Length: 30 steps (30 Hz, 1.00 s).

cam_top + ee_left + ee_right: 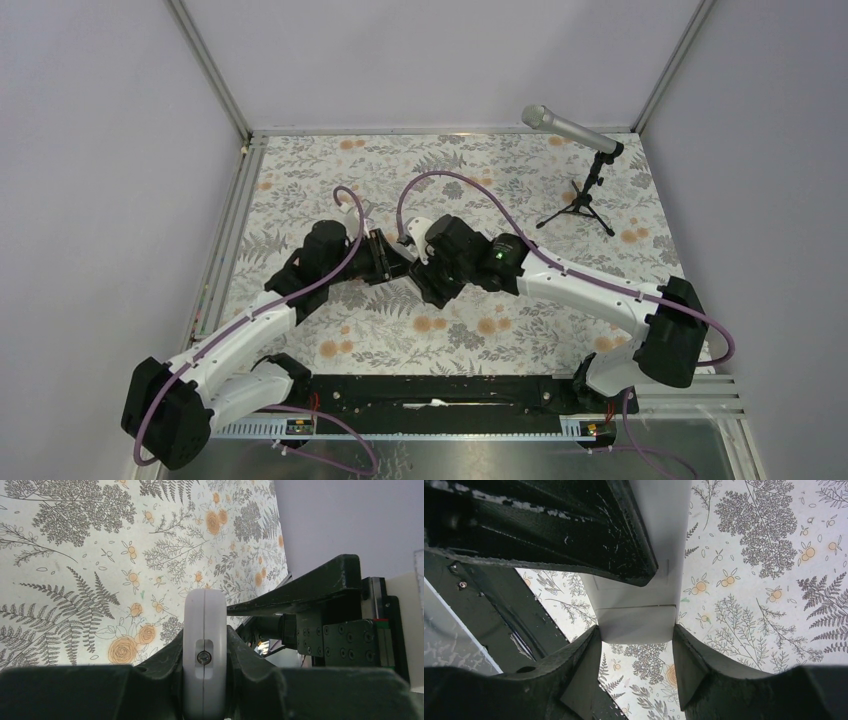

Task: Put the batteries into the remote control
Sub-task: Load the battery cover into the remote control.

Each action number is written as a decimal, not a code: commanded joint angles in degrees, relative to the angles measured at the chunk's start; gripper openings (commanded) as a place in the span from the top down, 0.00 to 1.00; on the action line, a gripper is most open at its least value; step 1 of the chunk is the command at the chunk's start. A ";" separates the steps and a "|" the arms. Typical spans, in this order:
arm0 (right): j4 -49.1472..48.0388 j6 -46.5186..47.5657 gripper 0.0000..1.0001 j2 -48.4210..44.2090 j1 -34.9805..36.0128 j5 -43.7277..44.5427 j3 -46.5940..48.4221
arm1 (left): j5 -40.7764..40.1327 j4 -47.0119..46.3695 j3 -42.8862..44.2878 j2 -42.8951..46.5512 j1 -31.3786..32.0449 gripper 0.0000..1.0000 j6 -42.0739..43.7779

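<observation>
The remote control [205, 630] is held in the air between both grippers above the floral tablecloth. In the left wrist view I see its narrow white end with a small screw, clamped between the fingers of my left gripper [205, 680]. In the right wrist view its plain white back [644, 615] has its end pinched between the fingers of my right gripper [636, 641]. From above, my left gripper [385, 262] and right gripper [425, 270] meet at the table's middle and hide the remote. The batteries are out of view.
A microphone on a small black tripod [590, 170] stands at the back right. A metal rail [232, 250] runs along the table's left edge. Grey walls close the back and sides. The right arm's black body [325, 610] sits close to my left gripper.
</observation>
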<state>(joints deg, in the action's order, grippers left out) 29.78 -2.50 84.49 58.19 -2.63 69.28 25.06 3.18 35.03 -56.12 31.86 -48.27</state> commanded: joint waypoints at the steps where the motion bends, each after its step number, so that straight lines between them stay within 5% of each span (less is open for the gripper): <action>1: -2.20 0.82 0.50 0.99 -0.27 1.05 3.02 | 9.21 -3.33 5.48 -0.92 0.73 1.00 -4.05; 16: 5.19 3.25 0.45 4.19 -0.36 0.60 9.21 | 18.97 3.12 12.53 -5.98 -0.72 1.00 -5.15; 30: 4.71 -2.50 0.39 6.55 -0.36 4.09 13.18 | 22.74 -2.24 11.10 -7.49 -1.09 1.00 -11.92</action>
<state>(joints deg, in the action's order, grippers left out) 42.83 -3.77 89.21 57.91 -2.17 79.88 34.89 9.30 42.96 -64.36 29.30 -51.77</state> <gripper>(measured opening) 0.601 0.221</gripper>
